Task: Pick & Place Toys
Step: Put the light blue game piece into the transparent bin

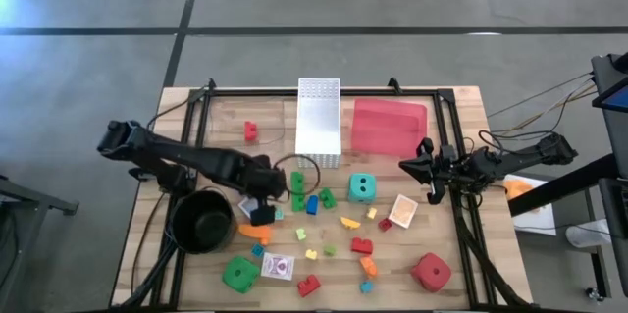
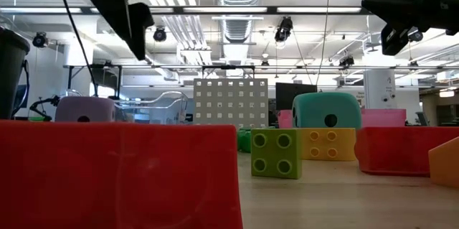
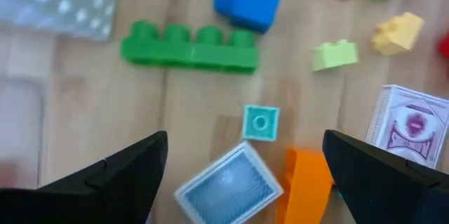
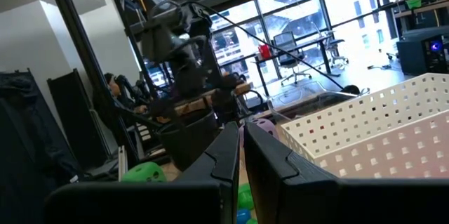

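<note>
Toys lie scattered over the near half of the wooden table: a teal die [image 1: 363, 187], a green die [image 1: 240, 274], a red die [image 1: 432, 271] and several small bricks. My left gripper [image 3: 245, 143] hangs open above the table, left of centre [image 1: 263, 205], pointing down. Below its gap lie a blue card pack [image 3: 228, 185], a tiny teal brick [image 3: 260, 123] and an orange brick [image 3: 305, 178]. Beyond them rest a long green brick [image 3: 189, 48] and a blue brick [image 3: 245, 5]. My right gripper [image 4: 242, 150] is shut at the table's right side [image 1: 410, 166], holding nothing.
A white perforated basket [image 1: 319, 122] and a red tray [image 1: 388, 127] stand at the far middle. A round black pot [image 1: 203, 220] sits near left, under my left arm. A purple-backed card pack [image 3: 410, 122] lies beside my left gripper's finger. Black frame rails run along the table's edges.
</note>
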You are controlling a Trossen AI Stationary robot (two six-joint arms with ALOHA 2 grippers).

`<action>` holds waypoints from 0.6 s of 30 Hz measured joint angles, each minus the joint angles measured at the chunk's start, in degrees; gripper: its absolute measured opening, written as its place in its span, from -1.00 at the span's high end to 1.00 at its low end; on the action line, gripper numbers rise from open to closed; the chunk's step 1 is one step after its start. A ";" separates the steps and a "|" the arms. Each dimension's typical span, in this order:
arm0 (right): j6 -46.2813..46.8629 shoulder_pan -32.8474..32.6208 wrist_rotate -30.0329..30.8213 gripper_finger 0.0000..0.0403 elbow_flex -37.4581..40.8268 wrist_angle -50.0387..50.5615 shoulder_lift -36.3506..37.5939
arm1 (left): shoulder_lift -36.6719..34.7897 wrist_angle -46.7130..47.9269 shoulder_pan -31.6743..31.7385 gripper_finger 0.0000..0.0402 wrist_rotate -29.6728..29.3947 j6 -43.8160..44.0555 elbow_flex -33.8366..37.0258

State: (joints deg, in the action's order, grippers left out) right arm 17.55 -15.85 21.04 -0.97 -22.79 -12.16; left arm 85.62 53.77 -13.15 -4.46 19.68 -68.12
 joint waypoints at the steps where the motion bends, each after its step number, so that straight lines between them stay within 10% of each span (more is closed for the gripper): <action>1: -0.01 0.02 -0.02 0.90 0.00 0.00 0.00 | 0.31 -0.56 -0.54 -0.88 0.03 -0.84 0.00; 18: 0.00 0.02 -0.02 0.90 0.00 0.00 -0.07 | 10.39 -2.85 -1.59 -0.48 2.23 -3.16 -0.14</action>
State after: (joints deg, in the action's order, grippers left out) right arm 17.55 -15.84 21.02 -0.97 -22.79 -12.23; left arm 96.02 50.92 -14.74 -2.23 16.52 -68.25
